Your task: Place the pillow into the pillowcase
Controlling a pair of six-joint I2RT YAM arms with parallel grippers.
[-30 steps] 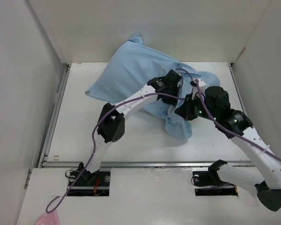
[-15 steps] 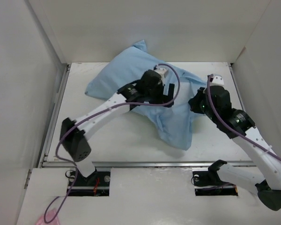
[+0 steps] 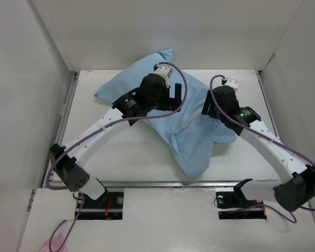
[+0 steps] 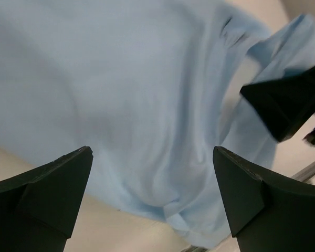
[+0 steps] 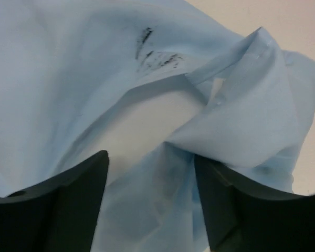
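The pale blue pillowcase (image 3: 168, 113) lies bulging across the table, from the back left toward the front centre. In the top view the pillow is hidden inside it. In the right wrist view a patch of the white pillow (image 5: 155, 118) shows through the gaping mouth of the pillowcase (image 5: 241, 105). My left gripper (image 3: 175, 95) hovers open over the fat part of the pillowcase (image 4: 136, 94), nothing between its fingers (image 4: 58, 184). My right gripper (image 3: 206, 109) stands open just above the loose mouth folds, its fingers (image 5: 68, 199) apart with only slack cloth beneath them.
White walls close in the table on the left (image 3: 26, 105), back and right. A metal rail (image 3: 163, 184) runs along the front edge before the arm bases. In the left wrist view the dark right gripper (image 4: 283, 105) sits close by on the right.
Both grippers have opened and let go of the pillowcase. The left arm has swung back and left, the right gripper has moved back, and the cloth has settled flatter toward the front.
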